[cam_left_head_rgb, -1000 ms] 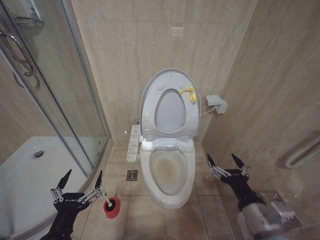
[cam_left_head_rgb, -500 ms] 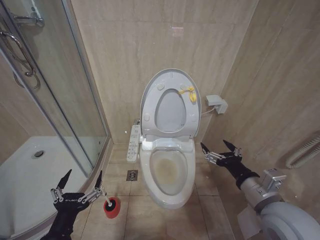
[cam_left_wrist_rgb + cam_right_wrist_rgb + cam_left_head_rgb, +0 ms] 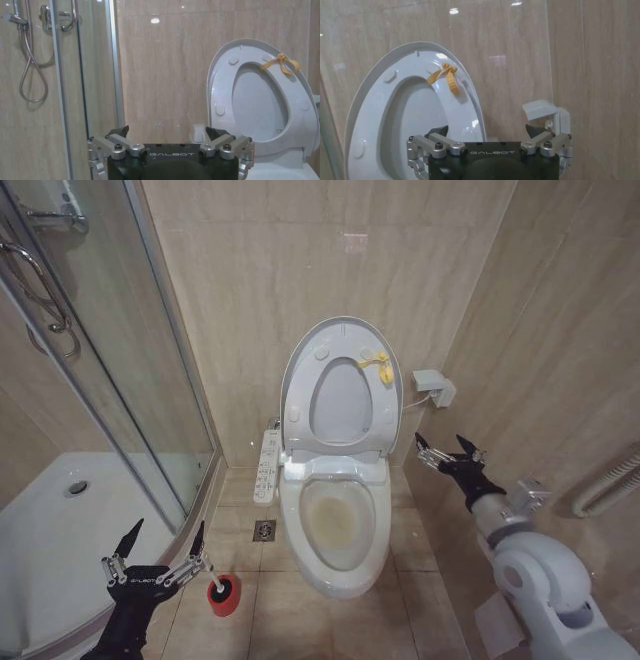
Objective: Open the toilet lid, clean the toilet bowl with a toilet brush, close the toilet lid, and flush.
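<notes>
The toilet lid (image 3: 340, 332) stands upright against the back wall with the ring seat (image 3: 320, 430) raised against it and a yellow loop tag (image 3: 377, 367) near its top. Below lies the toilet bowl (image 3: 335, 525), uncovered, its inside stained brownish. My right gripper (image 3: 447, 450) hangs open to the right of the toilet at hinge height, holding nothing. From its wrist camera, the right gripper (image 3: 487, 131) faces the lid (image 3: 375, 93). My left gripper (image 3: 165, 545) is open low at the left, beside a small red holder (image 3: 223, 594) with a dark inside. The toilet brush stands in the holder.
A glass shower door (image 3: 150, 380) and a white shower tray (image 3: 60, 530) close off the left. A control panel (image 3: 267, 465) and a floor drain (image 3: 264, 530) lie left of the bowl. A white wall box (image 3: 435, 387) and a ribbed hose (image 3: 610, 480) are on the right wall.
My right arm has swung forward, carrying its open gripper from beside the bowl toward the wall box. The left arm has not moved.
</notes>
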{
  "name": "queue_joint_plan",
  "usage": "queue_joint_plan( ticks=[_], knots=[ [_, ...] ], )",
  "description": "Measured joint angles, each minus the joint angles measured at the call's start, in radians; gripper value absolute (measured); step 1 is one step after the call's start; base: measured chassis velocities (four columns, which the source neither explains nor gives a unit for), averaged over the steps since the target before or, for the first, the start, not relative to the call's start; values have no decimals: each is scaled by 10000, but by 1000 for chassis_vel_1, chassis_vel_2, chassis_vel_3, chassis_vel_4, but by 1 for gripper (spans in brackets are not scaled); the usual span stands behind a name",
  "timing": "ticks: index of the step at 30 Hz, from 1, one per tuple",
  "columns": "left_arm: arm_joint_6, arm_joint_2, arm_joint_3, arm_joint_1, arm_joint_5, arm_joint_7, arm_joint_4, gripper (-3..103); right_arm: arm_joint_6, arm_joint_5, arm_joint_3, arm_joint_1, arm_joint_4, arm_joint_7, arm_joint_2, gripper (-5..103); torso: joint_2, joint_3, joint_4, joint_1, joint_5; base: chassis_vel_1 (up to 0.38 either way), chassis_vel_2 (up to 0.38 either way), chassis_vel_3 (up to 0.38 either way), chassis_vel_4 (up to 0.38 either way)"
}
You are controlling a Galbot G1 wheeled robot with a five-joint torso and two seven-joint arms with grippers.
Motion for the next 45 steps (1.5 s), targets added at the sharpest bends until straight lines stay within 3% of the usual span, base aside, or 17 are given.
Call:
queue_joint_plan(
  ticks=[4, 22, 45],
  knots=[
    [0, 0, 0, 1, 0, 0, 0, 100, 478, -108, -181, 524, -667, -32, -53, 100, 1, -2, 2, -3, -2, 0, 0, 0, 0],
    [0, 0, -1, 0, 0, 0, 0, 100, 1255, -385, -658, 1778, -2090, -348, -434, 100, 1, -1, 2, -3, -5, 0, 0, 0, 0],
    [0, 0, -2, 0, 0, 0, 0, 100, 1435, -941, -1681, 4617, -4555, -405, -455, 100, 1, -2, 2, -3, -6, 0, 0, 0, 0]
  ],
)
